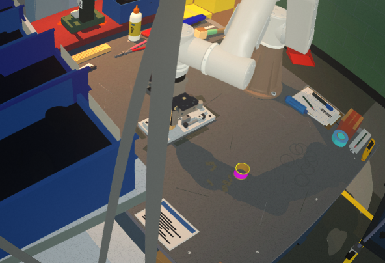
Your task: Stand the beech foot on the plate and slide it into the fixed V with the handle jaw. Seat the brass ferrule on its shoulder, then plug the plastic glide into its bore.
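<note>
Near the middle of the round table lies the pale fixture plate (177, 122). A dark block and the handle jaw (195, 119) sit on it. My gripper (174, 117) hangs straight down over the plate's left part, closed on the beech foot (174, 120), which stands on the plate. Grey frame posts in front hide much of the fingers and the foot. The brass ferrule (242, 171), a short ring with a magenta side and yellow rim, lies on the table well in front and to the right of the plate. I cannot pick out the plastic glide.
Behind the plate stands the arm's brown base (265, 71). Blue bins (48, 143) line the left edge. A glue bottle (134, 24) and pliers lie at the back. A clipboard, screwdriver (296, 104) and tape roll sit on the right. A label sheet (167, 224) lies in front.
</note>
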You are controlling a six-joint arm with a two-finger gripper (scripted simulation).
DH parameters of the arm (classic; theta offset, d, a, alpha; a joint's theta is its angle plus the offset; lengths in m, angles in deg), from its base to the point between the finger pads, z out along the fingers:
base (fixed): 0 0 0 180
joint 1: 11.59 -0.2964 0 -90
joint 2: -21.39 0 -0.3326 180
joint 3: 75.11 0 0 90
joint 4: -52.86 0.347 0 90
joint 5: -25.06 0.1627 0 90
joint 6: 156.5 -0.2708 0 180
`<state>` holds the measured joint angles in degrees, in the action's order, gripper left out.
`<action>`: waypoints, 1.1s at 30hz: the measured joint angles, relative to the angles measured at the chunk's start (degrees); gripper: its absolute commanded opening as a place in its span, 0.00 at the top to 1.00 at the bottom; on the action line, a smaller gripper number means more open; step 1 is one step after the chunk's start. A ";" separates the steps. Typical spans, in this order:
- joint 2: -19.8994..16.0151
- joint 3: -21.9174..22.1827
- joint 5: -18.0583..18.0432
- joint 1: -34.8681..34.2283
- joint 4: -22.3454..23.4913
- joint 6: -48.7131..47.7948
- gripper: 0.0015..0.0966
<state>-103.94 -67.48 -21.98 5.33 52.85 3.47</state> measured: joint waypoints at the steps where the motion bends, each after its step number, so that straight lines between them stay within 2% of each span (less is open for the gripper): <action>1: 0.00 0.00 0.00 0.00 0.00 0.00 0.81; 27: -0.04 0.04 0.02 0.00 0.03 0.00 0.26; 33: -0.05 0.04 0.02 0.00 0.03 0.00 0.26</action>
<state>-103.99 -67.44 -21.95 5.34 52.88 3.47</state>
